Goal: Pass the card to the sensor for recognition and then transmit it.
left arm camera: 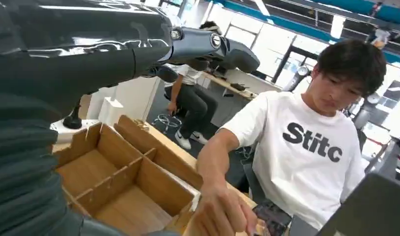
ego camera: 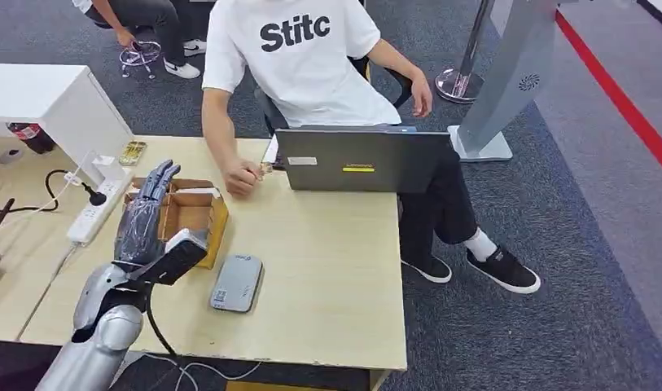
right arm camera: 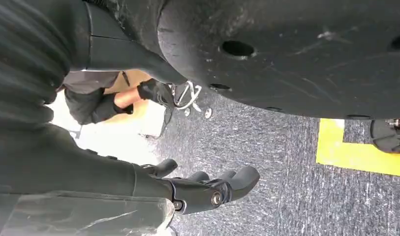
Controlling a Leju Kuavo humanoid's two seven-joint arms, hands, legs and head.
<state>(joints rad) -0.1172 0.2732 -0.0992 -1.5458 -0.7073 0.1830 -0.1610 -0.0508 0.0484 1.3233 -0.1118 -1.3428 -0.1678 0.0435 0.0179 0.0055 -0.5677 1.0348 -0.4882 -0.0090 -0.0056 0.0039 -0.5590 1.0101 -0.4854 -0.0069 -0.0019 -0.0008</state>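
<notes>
left robot hand hovers tilted upward, fingers spread and empty, over the wooden box; grey sensor lies just beside the box; right robot hand hangs loosely curled, empty.

Wooden table carries laptop, cardboard box, grey sensor
</notes>
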